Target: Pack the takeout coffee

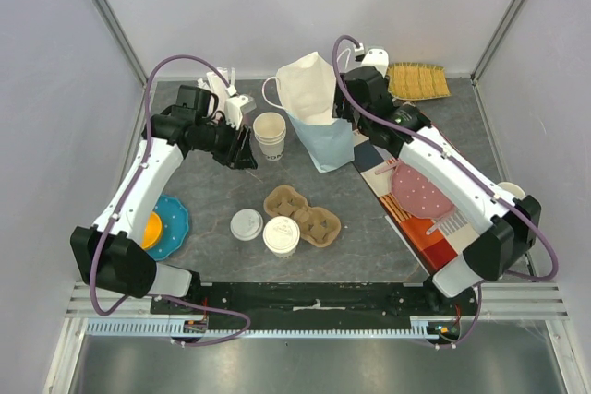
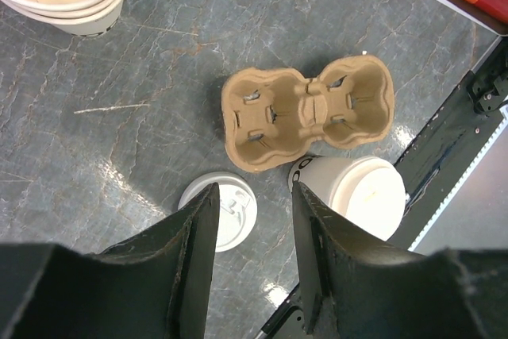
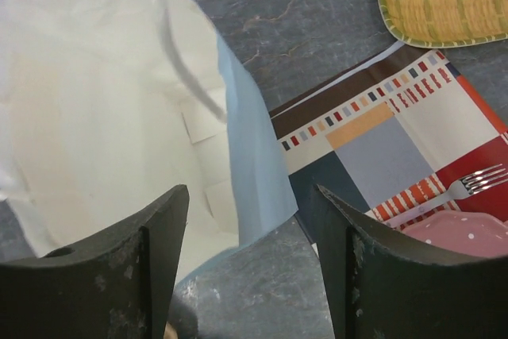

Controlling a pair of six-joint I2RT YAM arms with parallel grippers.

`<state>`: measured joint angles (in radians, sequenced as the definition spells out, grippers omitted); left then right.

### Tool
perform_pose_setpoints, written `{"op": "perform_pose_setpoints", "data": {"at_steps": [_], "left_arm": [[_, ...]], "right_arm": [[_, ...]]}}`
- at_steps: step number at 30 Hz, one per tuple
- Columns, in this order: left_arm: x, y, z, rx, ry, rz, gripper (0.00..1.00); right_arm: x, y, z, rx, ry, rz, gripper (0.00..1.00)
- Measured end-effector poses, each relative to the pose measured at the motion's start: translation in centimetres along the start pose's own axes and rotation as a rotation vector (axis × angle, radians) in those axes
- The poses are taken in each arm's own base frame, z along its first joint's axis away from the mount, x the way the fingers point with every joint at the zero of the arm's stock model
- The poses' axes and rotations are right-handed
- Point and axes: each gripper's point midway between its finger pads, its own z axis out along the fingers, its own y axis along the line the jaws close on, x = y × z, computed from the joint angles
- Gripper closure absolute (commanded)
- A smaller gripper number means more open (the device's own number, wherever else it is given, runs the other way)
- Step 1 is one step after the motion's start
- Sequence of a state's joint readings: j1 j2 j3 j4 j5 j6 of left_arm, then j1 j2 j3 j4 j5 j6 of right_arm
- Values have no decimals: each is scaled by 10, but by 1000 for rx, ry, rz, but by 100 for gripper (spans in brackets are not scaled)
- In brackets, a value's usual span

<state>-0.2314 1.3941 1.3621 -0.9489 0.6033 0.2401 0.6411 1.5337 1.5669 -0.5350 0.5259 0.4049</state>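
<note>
- Top: takeout coffee (image 1: 282, 235) upright on the surface (image 1: 208, 193), against the near edge of the cup carrier (image 1: 302, 215), not in it; loose lid (image 1: 247, 224) just left of it.
- Left wrist: left tool (image 2: 254, 192) partly open, empty, above lid and coffee.
- Right wrist: right tool (image 3: 250, 196) wide open, gripping nothing, over the paper bag (image 3: 103, 117) edge.

The tabletop (image 1: 369, 237) carries one takeout coffee (image 1: 282, 235), one loose lid (image 1: 247, 224), one two-well pulp carrier (image 1: 302, 215), one stack of lidless cups (image 1: 270, 136), one paper bag (image 1: 314, 108), one teal plate (image 1: 174, 226), one pink plate (image 1: 422, 193), one fork (image 3: 476, 182), one patterned placemat (image 3: 381, 156) and one woven mat (image 1: 417, 80).
</note>
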Motion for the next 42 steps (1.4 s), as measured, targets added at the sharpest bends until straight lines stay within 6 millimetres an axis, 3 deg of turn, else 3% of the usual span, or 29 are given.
{"op": "perform_pose_setpoints", "data": {"at_steps": [1, 4, 8, 16, 19, 25, 32, 38, 42], "left_arm": [[0, 0, 0, 0, -1, 1, 51], [-3, -1, -2, -2, -5, 4, 51], [-14, -3, -9, -7, -29, 21, 51], [-27, -4, -15, -12, -55, 40, 51], [-33, -5, -16, -8, -63, 45, 51], [-51, -11, -17, 29, -83, 78, 52], [-74, -40, -13, 168, -91, 198, 52], [-101, -55, -17, 271, -139, 334, 47], [-103, -57, -12, 298, -129, 454, 44]], "right_arm": [[0, -3, 6, 15, 3, -6, 42], [-2, -8, 20, 35, 9, -23, 54], [4, -15, 33, 37, 39, -24, 59], [9, -24, 39, 12, 77, -13, 87], [12, -23, 37, 2, 90, -18, 92], [14, -38, 11, 15, 117, -28, 100], [15, -65, -33, 8, 160, -18, 100], [41, -83, -63, -21, 256, 26, 100], [56, -88, -82, -48, 303, 72, 100]]}}
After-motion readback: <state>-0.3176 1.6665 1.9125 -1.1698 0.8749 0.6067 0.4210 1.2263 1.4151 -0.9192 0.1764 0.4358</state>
